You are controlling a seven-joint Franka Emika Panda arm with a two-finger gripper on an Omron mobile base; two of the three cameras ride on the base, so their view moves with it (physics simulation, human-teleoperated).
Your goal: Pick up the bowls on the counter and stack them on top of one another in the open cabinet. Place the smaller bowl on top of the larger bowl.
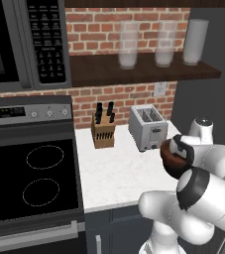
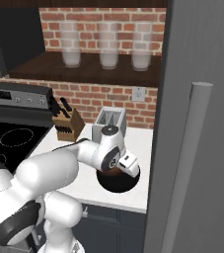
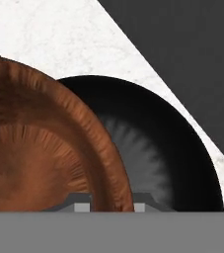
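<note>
My gripper (image 3: 111, 203) is shut on the rim of the smaller bowl (image 3: 39, 148), glossy reddish-brown, which fills the left of the hand view. In the left base view the smaller bowl (image 1: 170, 159) hangs at the hand, just above the counter (image 1: 114, 173). Below it the larger bowl (image 3: 168, 153), wide and black, rests on the white counter (image 3: 74, 34), partly covered by the brown one. The larger bowl (image 2: 119, 183) lies near the counter's front right edge, under the hand. The open cabinet (image 1: 134, 69) is the dark shelf board above.
Three glasses (image 1: 128, 45) stand on the shelf. A toaster (image 1: 148, 126) and a knife block (image 1: 103, 130) sit at the back of the counter. The stovetop (image 1: 29, 178) and microwave (image 1: 20, 44) are at left, and a tall grey panel (image 2: 202, 123) rises at right.
</note>
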